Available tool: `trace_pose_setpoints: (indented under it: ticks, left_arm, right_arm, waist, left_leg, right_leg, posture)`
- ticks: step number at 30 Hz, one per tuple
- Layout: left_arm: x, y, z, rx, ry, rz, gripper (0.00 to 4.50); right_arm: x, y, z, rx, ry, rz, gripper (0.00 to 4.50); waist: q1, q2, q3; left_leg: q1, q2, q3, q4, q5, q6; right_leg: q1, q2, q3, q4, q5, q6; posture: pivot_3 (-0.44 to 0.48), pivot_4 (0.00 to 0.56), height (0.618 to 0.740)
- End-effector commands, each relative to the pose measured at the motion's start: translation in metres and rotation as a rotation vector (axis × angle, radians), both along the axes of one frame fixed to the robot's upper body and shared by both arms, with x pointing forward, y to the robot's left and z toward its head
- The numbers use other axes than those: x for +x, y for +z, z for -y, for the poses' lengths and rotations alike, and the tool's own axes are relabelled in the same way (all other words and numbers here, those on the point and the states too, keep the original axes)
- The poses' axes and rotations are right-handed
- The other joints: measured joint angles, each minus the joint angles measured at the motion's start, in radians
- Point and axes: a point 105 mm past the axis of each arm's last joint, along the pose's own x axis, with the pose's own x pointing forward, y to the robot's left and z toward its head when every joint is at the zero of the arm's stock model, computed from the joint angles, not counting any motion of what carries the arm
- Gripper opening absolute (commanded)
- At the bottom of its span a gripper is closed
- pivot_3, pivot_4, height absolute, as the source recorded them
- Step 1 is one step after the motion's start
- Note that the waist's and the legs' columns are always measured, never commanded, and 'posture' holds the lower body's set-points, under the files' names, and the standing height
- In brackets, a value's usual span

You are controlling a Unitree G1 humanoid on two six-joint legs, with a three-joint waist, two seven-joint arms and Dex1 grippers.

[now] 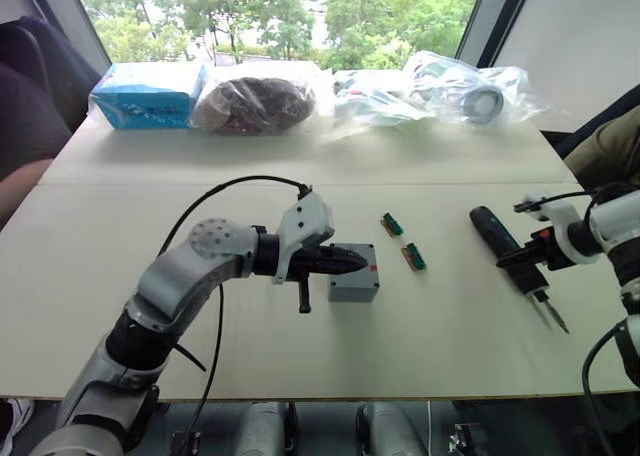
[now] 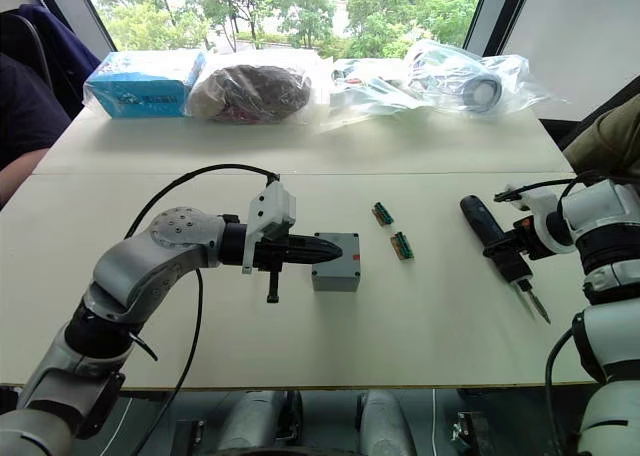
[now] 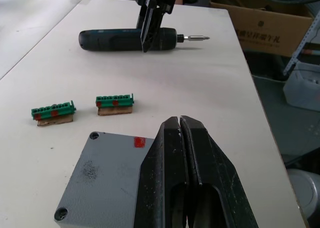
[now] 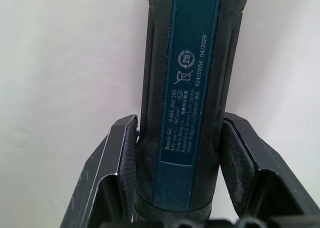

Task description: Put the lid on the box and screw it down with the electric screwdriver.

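Observation:
The grey lid (image 3: pixel 100 173) lies flat on top of the box (image 1: pixel 353 290), near the table's middle; a red mark sits midway along its right edge. My left gripper (image 1: pixel 358 263) is shut, empty, and its tips hover low over the lid (image 2: pixel 338 252). At the right the electric screwdriver (image 1: pixel 500 238) lies on the table with its bit pointing toward the front edge. My right gripper (image 1: pixel 533 260) is shut on the electric screwdriver (image 4: pixel 190 73), one finger (image 4: pixel 120 153) on each side of its body.
Two small green connectors (image 1: pixel 391 224) (image 1: pixel 413 258) lie between the box and the screwdriver. A blue carton (image 1: pixel 148 94) and several plastic bags (image 1: pixel 255 101) line the table's far edge. A person's arm (image 1: pixel 20 176) shows at the far left.

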Motion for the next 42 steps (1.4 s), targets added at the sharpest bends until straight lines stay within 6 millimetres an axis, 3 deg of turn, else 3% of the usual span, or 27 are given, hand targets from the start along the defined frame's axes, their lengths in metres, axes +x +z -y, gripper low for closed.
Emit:
trace_pose_setpoints:
  ticks: [1,4,7,9,15,19,23,32,42]
  left_arm:
    - [0.004,0.012,-0.003,-0.038,0.002,0.039,0.00]
    - [0.017,0.014,-0.011,-0.057,0.047,0.023,0.00]
    - [0.025,0.013,-0.019,-0.047,0.065,0.020,0.00]
    - [0.028,0.013,-0.022,-0.022,0.056,0.021,0.00]
    - [0.037,0.011,-0.021,0.015,0.041,0.028,0.00]
    - [0.040,0.001,-0.021,0.067,0.036,0.030,0.00]
    - [0.040,-0.004,-0.015,0.074,0.029,0.019,0.00]
    - [0.046,-0.027,-0.007,0.162,0.012,0.040,0.00]
    - [0.048,-0.034,-0.003,0.162,0.012,0.033,0.00]
  right_arm:
    - [0.023,0.066,-0.011,0.119,0.004,0.275,1.81]
    - [0.038,0.146,-0.044,0.401,0.039,0.623,1.81]
    - [0.030,0.200,-0.072,0.589,0.100,0.948,1.81]
    - [0.014,0.219,-0.092,0.678,0.119,1.146,1.81]
    - [-0.014,0.207,-0.141,0.852,0.167,1.234,1.81]
    - [-0.031,0.183,-0.176,0.811,0.241,1.263,1.81]
    - [-0.039,0.160,-0.198,0.806,0.276,1.247,1.81]
    - [-0.035,0.134,-0.213,0.726,0.313,1.250,1.81]
    - [-0.029,0.114,-0.215,0.646,0.298,1.274,1.81]
  waist:
    - [0.000,0.004,0.002]
    - [-0.008,0.010,0.006]
    - [-0.014,0.010,0.006]
    - [-0.015,0.009,0.006]
    - [0.008,0.009,0.006]
    - [0.007,0.009,0.006]
    - [0.002,0.009,0.006]
    - [0.001,0.009,0.006]
    - [0.004,0.008,0.006]
  left_leg:
    - [-0.001,0.000,0.000,0.000,0.000,0.000]
    - [-0.003,0.000,0.003,-0.001,0.001,-0.001]
    - [-0.003,0.002,0.003,-0.003,0.001,-0.003]
    - [-0.003,0.003,0.000,-0.005,0.002,-0.004]
    - [-0.004,0.000,0.001,-0.002,0.002,-0.004]
    - [-0.004,-0.001,0.000,-0.002,0.002,-0.003]
    - [-0.005,0.000,0.000,-0.002,0.002,-0.003]
    - [-0.004,0.000,0.000,-0.002,0.001,-0.002]
    - [-0.004,0.000,0.000,-0.002,0.000,0.000]
  right_leg:
    - [-0.001,0.000,0.000,0.000,0.000,0.000]
    - [-0.006,0.000,0.002,0.001,0.000,0.000]
    - [-0.007,0.001,0.001,0.002,0.000,0.000]
    - [-0.007,0.003,0.000,0.001,0.000,0.000]
    - [-0.005,0.000,0.000,0.002,0.000,0.000]
    - [-0.004,0.000,0.000,0.001,0.001,0.001]
    - [-0.006,0.001,0.001,0.002,0.001,0.001]
    - [-0.006,0.001,0.001,0.002,0.001,0.001]
    - [-0.006,0.001,0.001,0.002,0.000,0.001]
  posture:
    - [0.000,0.150,0.740]
    - [0.000,0.150,0.740]
    - [0.000,0.150,0.740]
    - [0.000,0.150,0.740]
    - [0.000,0.150,0.740]
    - [0.000,0.150,0.740]
    - [0.000,0.150,0.740]
    - [0.000,0.150,0.740]
    - [0.000,0.150,0.740]
